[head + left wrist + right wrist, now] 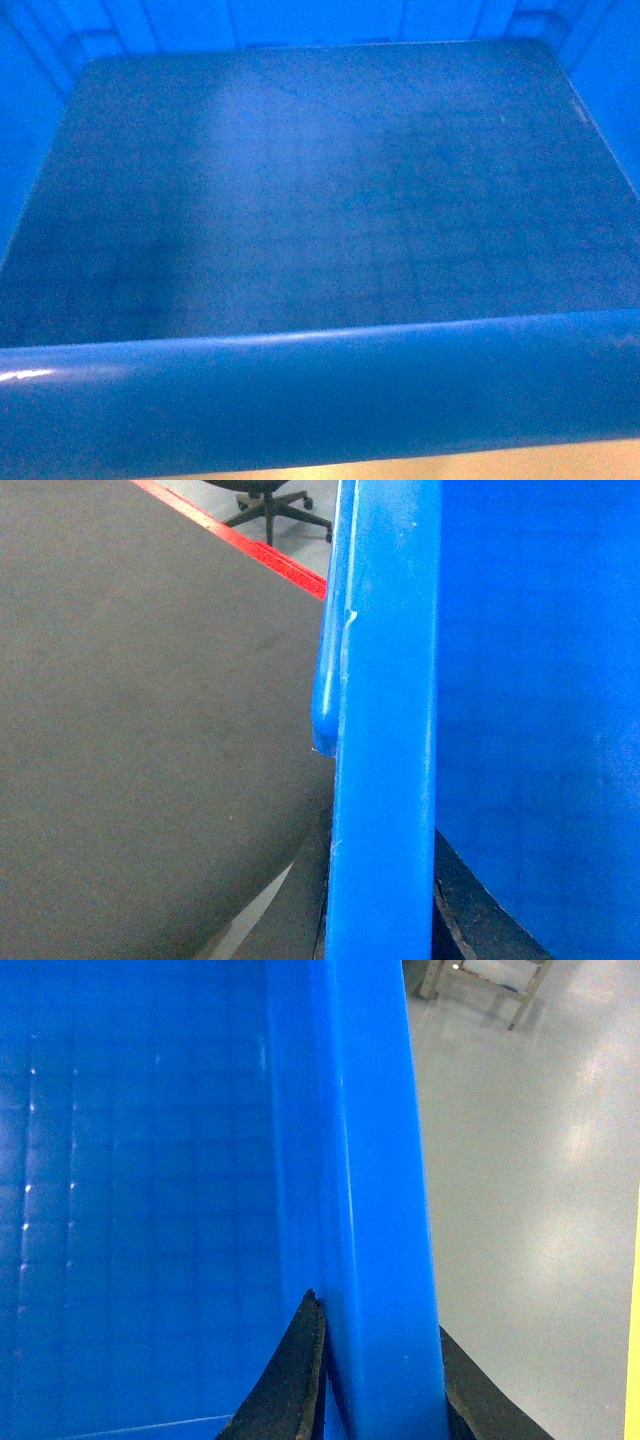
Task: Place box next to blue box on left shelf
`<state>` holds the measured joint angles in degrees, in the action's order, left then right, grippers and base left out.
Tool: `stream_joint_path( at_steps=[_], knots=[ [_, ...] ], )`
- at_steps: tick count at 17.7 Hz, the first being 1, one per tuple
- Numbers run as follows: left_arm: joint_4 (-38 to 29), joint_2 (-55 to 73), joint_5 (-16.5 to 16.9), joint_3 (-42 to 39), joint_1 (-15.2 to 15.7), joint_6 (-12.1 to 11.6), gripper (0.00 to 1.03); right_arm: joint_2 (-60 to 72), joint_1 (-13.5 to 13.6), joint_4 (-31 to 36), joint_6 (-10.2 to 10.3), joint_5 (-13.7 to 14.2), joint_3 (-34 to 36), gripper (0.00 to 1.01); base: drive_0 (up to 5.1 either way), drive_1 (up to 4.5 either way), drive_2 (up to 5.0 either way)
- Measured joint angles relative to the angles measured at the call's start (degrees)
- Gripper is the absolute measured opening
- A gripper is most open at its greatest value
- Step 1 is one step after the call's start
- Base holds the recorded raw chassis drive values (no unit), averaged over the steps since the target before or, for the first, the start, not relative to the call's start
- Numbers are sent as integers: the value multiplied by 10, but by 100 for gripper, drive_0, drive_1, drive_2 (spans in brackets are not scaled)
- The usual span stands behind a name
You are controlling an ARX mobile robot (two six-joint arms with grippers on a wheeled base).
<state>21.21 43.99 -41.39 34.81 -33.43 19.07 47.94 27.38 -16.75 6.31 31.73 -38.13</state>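
Observation:
The box (330, 200), a bright-blue crate, fills the head view; I look down onto its smooth floor, with its thick near rim (320, 400) across the bottom. My left gripper (385, 880) is shut on the box's left rim, and a dark finger (470, 910) shows inside the wall. My right gripper (378, 1315) is shut on the right rim, one black finger (295, 1380) inside and one outside. The left shelf and the other blue box are out of view.
A broad dark-grey surface (130, 730) lies left of the crate, with a red bar (270, 555) and an office-chair base (270, 505) beyond. Pale grey floor (530, 1210) spreads right of the crate, with wooden legs (490, 985) far off.

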Motion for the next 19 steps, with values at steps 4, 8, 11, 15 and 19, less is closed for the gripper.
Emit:
stream_joint_path(
  at_steps=[4,8,11,15,19],
  knots=[
    [0,0,0,0,0,0,11,0,0,0,0,0,0,16,-139,-139,-139],
    [0,0,0,0,0,0,11,0,0,0,0,0,0,16,-144,-144,-144],
    [0,0,0,0,0,0,11,0,0,0,0,0,0,16,-145,-145,-145],
    [0,0,0,0,0,0,11,0,0,0,-1,0,0,16,-129,-129,-129],
    [0,0,0,0,0,0,11,0,0,0,0,0,0,16,-141,-141,-141]
  ],
)
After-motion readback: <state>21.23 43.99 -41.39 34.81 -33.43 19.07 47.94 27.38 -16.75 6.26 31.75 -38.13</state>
